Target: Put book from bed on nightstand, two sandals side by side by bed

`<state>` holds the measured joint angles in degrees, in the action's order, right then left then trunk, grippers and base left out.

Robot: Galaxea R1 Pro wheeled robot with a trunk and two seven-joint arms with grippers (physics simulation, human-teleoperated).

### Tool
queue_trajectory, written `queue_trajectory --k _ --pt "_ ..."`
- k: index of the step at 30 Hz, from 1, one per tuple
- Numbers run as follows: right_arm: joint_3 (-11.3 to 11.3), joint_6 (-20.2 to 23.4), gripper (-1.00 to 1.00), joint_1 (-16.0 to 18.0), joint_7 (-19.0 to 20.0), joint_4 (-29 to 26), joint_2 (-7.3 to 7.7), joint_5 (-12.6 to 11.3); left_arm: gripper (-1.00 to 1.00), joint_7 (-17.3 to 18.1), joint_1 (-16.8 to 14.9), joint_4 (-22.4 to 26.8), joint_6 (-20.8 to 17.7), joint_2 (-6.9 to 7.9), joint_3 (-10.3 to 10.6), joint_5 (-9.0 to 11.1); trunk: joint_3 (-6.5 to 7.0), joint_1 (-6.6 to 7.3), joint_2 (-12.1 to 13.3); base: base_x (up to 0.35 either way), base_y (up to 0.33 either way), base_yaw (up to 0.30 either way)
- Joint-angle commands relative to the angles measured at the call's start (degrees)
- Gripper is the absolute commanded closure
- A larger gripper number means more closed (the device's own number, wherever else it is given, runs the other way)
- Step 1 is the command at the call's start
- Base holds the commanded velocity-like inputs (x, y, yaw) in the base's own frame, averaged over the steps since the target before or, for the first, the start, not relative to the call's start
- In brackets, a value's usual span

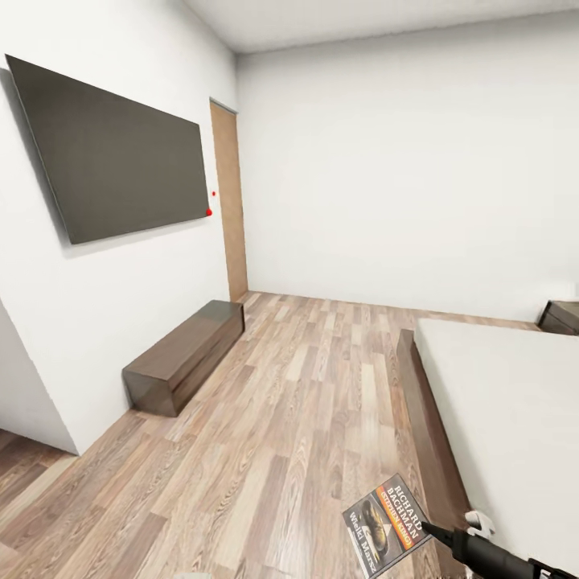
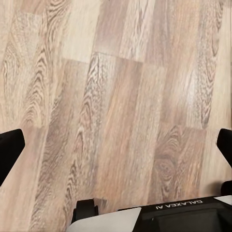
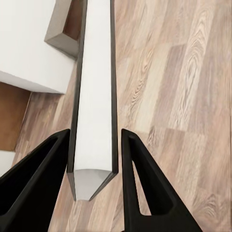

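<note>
Low at the near edge of the head view, the right gripper (image 1: 430, 529) grasps one book (image 1: 384, 527), holding it in the air above the wood-plank floor (image 1: 281, 434), just beside the dark frame at the foot corner of the bed (image 1: 498, 418). The cover faces up, dark with an orange band and white lettering. From the right wrist view, the book (image 3: 94, 96) is seen edge-on, its white page block standing between the two black fingers (image 3: 140, 183), which press against its covers on either side.

One bed is visible, with a plain light grey mattress. One nightstand (image 1: 561, 316) shows past the far edge of the mattress, dark brown, partly cut off by the picture's side. Along the left wall sits one low dark cabinet (image 1: 185, 355) on the floor, and above it hangs one large dark screen (image 1: 112, 153). One tall light-brown panel (image 1: 229, 209) stands near the far corner of the room.

The left gripper (image 2: 116, 145) hangs released over bare floor (image 2: 116, 87), its two black fingertips (image 2: 8, 145) wide apart at opposite sides of the left wrist view, nothing between them.
</note>
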<state>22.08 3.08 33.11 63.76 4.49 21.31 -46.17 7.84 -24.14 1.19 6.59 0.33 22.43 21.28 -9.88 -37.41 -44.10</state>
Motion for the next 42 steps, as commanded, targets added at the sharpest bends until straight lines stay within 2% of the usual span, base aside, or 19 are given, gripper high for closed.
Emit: queue_trajectory --k 1,13,34,42 --pt "0.2 0.3 1.0 0.1 0.3 0.2 -0.04 -0.6 -1.0 0.2 0.0 0.0 0.2 0.02 0.5 0.6 -0.09 -0.01 -0.1 0.0 0.0 -0.3" --pt "0.2 0.3 1.0 0.1 0.3 0.2 -0.04 -0.6 -1.0 0.2 0.0 0.0 0.2 0.04 0.4 0.6 -0.09 -0.01 -0.1 0.132 0.143 -0.3" --pt "0.2 0.3 1.0 0.1 0.3 0.2 -0.04 -0.6 -1.0 0.2 0.0 0.0 0.2 0.02 0.4 0.6 -0.09 -0.01 -0.1 0.003 0.007 -0.299" --pt "0.2 0.3 1.0 0.1 0.3 0.2 -0.04 -0.6 -1.0 0.2 0.0 0.0 0.2 0.02 0.4 0.6 -0.09 -0.01 -0.1 0.0 0.0 -0.072"
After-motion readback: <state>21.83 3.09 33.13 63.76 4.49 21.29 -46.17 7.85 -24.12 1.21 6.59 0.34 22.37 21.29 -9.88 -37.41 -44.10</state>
